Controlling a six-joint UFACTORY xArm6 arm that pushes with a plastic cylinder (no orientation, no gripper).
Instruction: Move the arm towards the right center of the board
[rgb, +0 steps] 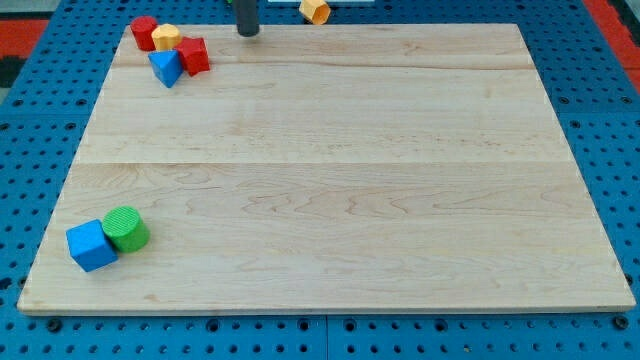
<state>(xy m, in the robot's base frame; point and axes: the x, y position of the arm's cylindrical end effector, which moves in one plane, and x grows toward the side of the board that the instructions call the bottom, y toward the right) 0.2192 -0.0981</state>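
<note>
Nearest view's bottom: blue cube (91, 245) touching green cylinder (126, 228), bottom-left corner of board (330, 190). Top-left cluster: red block (144, 32), yellow block (166, 38), red block (193, 55), blue triangular block (166, 68). Orange block (314, 10) at top edge. My tip (247, 33) at top edge, right of cluster, touching nothing; no pincer on rod. Step seems just beginning: next needs long diagonal slide toward right center, path free.

Bright even light, soft short shadows, sharp focus, no glare.
</note>
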